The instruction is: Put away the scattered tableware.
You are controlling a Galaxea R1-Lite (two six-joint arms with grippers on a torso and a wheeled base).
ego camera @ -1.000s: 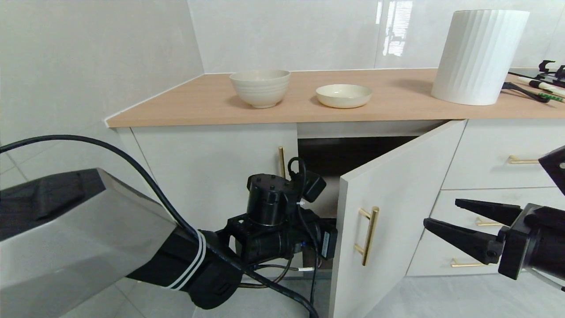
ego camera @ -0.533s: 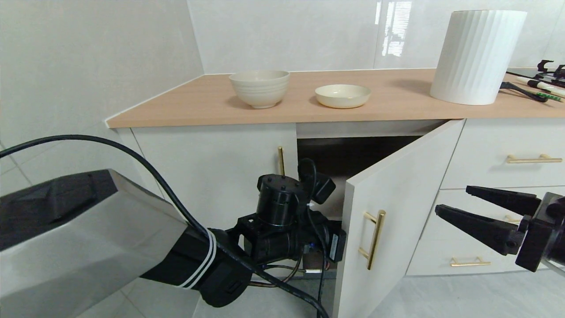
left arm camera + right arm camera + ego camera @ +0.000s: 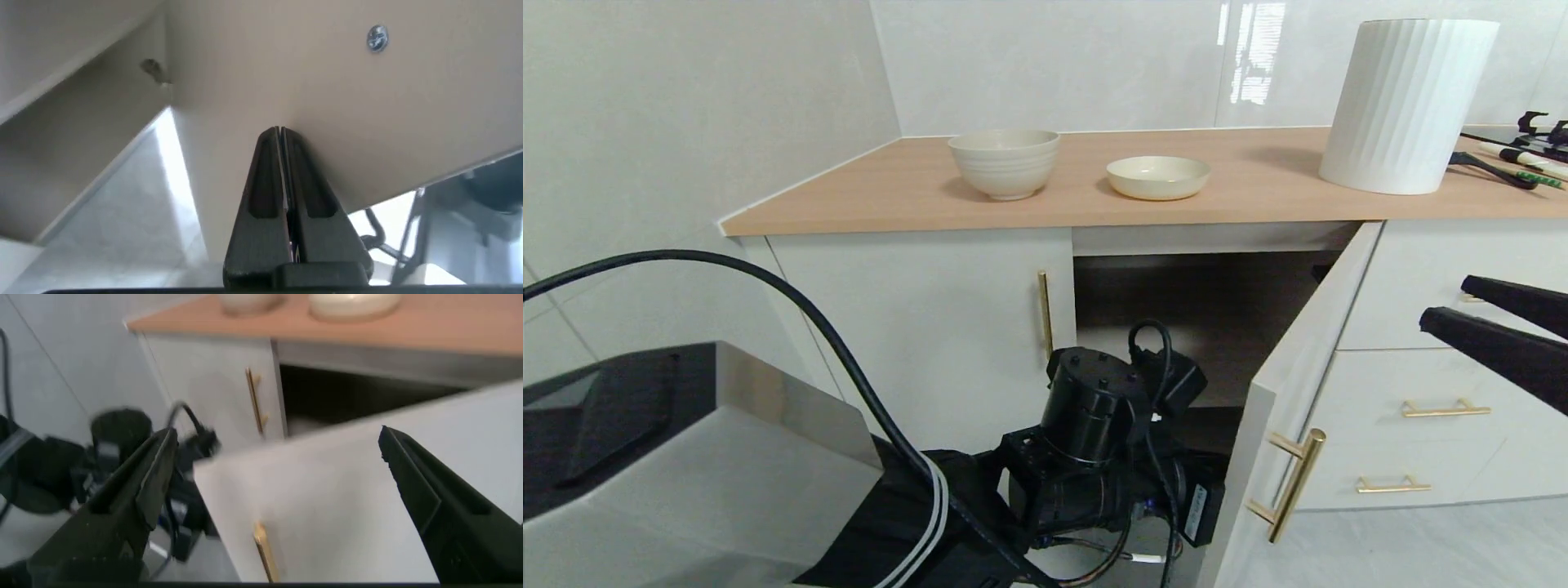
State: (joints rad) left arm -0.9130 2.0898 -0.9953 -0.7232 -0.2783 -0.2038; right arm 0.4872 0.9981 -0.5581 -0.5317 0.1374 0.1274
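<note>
Now your left gripper [image 3: 279, 132], closed and empty, meets the inner face of the open door [image 3: 1307, 367]; your right gripper [image 3: 1443, 300] hangs spread, empty; bowl [image 3: 1004, 162] and dish [image 3: 1157, 176] stand on the bench [image 3: 890, 192].

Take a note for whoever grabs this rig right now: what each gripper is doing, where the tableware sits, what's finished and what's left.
Left gripper: shut, nothing held, low down, its tips at a pale panel that looks like the inner side of the cabinet door.
Right gripper: open, empty, in the air in front of the drawers, right of the door.
Tableware: bowl and shallow dish stand side by side, apart, on the countertop.
Done: the cabinet door is partly open.
Left: swing the door wider, put the bowl and dish into the cabinet, then probably close the door.
</note>
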